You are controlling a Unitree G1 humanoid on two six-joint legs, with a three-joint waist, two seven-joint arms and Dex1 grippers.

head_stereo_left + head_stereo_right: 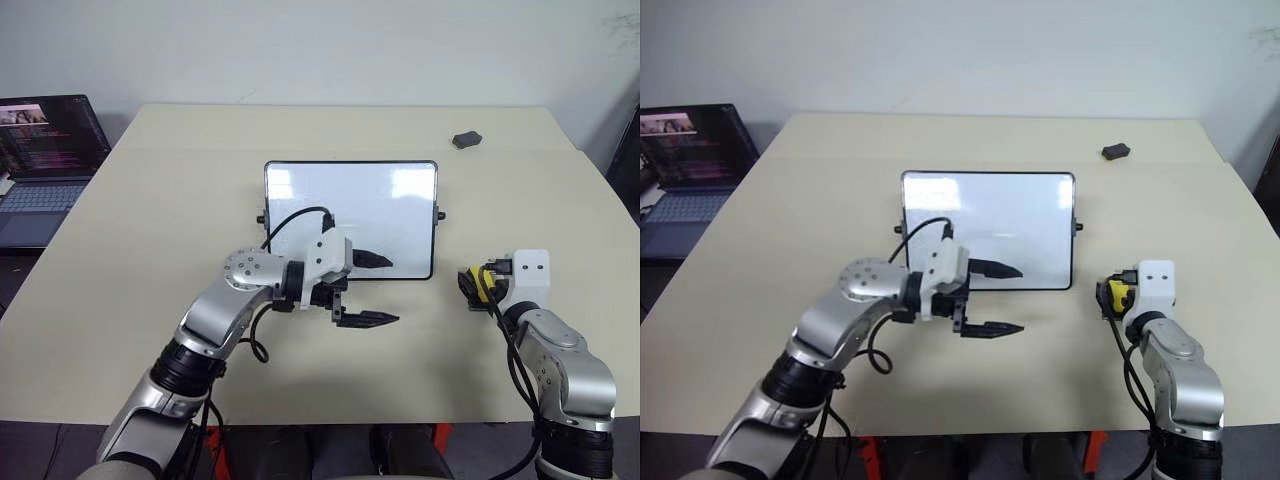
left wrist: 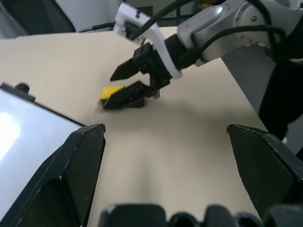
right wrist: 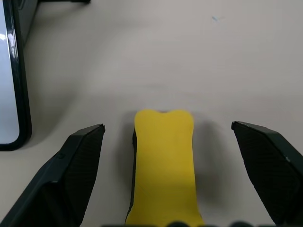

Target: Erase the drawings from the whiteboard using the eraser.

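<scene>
On the table (image 1: pixel 120 300), right of the whiteboard (image 1: pixel 350 190), the eraser (image 3: pixel 163 165) is lying flat between the spread fingers of the right gripper (image 3: pixel 165 142), ungrasped, while the left gripper (image 1: pixel 372 290), also spread, is hovering at the board's near edge; board is looking clean where visible.

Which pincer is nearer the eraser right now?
Right. The right pincer is open with the eraser lying between its fingers on the table; the left pincer is open at the whiteboard's lower edge.
</scene>
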